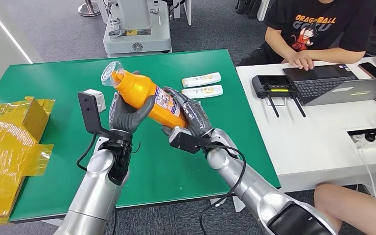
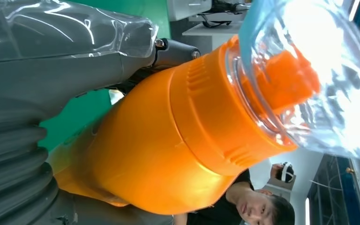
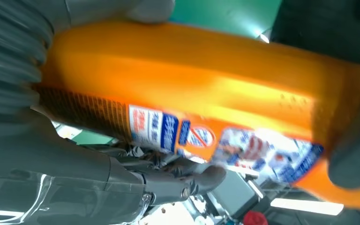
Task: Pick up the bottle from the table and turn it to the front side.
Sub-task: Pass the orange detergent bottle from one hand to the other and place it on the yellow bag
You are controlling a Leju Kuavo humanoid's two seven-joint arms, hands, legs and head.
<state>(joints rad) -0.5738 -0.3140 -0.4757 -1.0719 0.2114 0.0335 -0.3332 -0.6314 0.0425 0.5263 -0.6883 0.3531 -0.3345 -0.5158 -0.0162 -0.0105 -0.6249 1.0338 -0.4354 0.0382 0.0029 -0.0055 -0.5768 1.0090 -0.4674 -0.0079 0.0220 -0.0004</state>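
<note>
Orange bottle [image 1: 144,94] is riding tilted between left hand [image 1: 126,113] and right hand [image 1: 190,115], both grasping, turn unfinished.

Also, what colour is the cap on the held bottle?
Clear, see-through cap over an orange nozzle; the bottle is orange. Left wrist view shows it best.

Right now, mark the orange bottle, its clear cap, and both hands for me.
orange bottle [image 1: 144,93], head view, orange body.
clear cap [image 2: 328,70], left wrist view, transparent dome.
left hand [image 1: 125,115], head view, palm.
right hand [image 1: 193,115], head view, back.

Bottle [image 1: 144,94] above table [image 1: 186,161], between hands
</note>
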